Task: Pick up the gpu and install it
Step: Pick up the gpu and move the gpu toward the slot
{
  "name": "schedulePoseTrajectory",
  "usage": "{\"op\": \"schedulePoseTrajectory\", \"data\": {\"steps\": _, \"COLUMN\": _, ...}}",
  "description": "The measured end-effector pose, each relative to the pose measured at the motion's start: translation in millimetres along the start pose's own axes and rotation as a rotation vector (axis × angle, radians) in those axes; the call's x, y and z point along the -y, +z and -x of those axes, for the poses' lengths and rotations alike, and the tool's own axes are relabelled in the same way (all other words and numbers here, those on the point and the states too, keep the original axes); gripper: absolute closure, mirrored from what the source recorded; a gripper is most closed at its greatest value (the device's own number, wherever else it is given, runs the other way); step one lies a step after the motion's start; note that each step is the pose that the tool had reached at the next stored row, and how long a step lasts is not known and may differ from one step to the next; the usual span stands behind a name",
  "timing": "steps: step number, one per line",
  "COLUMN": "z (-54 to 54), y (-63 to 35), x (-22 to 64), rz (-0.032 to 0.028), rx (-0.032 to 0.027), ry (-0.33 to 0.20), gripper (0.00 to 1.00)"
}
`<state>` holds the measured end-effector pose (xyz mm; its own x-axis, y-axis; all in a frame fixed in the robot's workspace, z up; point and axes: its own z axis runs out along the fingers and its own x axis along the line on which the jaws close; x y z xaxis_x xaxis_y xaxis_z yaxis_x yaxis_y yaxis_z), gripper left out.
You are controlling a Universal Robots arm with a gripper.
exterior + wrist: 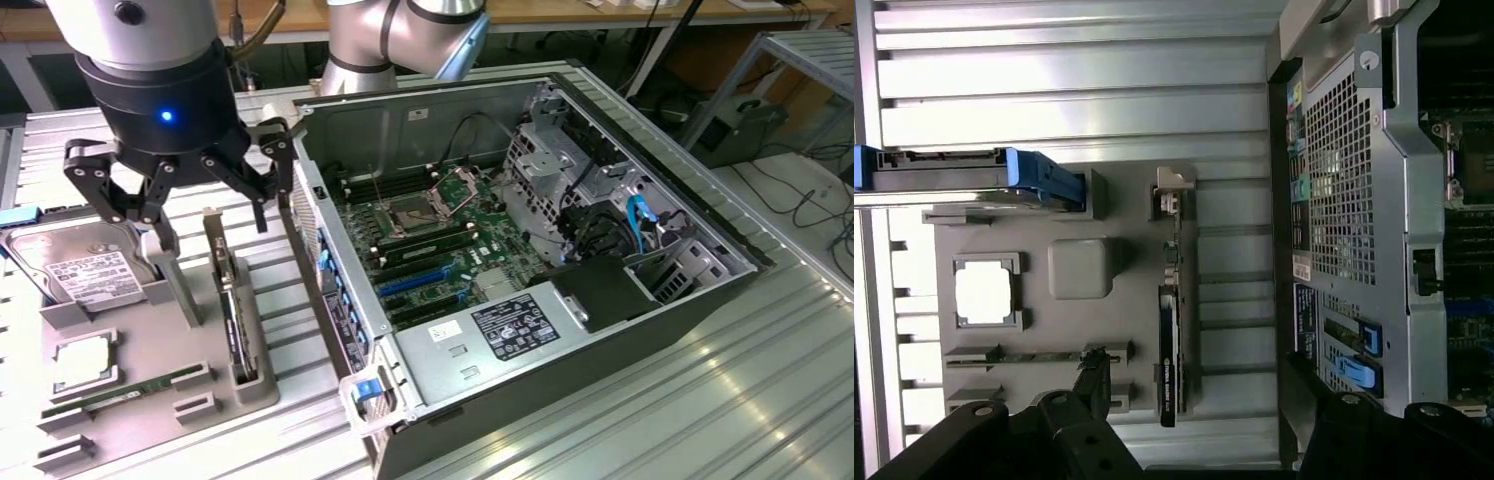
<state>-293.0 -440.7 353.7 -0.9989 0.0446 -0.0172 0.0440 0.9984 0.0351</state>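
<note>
The gpu [230, 300] stands on its edge in a slot of the grey parts tray [160, 345], a thin green card with its metal bracket at the far end. My gripper [200, 222] hangs just above it, jaws wide open, nothing between them. In the wrist view the gpu [1169, 325] shows edge-on in the tray [1129, 225], and my open gripper [1214, 445] has one dark finger [1059, 435] over the tray and the other beside the case. The open computer case [694, 290] lies at the exterior view's right of the tray, its motherboard [427, 235] exposed with blue card slots [407, 285].
The tray also holds a hard drive [80, 268], a processor chip [80, 355] and a memory stick [118, 397]. The case's perforated rear wall [1344, 190] stands close beside the gpu's slot. Ribbed metal table [694, 400] surrounds everything.
</note>
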Motion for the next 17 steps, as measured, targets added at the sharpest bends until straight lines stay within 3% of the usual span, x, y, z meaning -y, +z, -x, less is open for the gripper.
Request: {"op": "schedulePoseTrajectory", "data": {"steps": 17, "z": -0.2, "y": 28.5, "x": 6.1, "rz": 0.0, "rx": -0.0001, "ry": -0.001, "gripper": 0.22}}
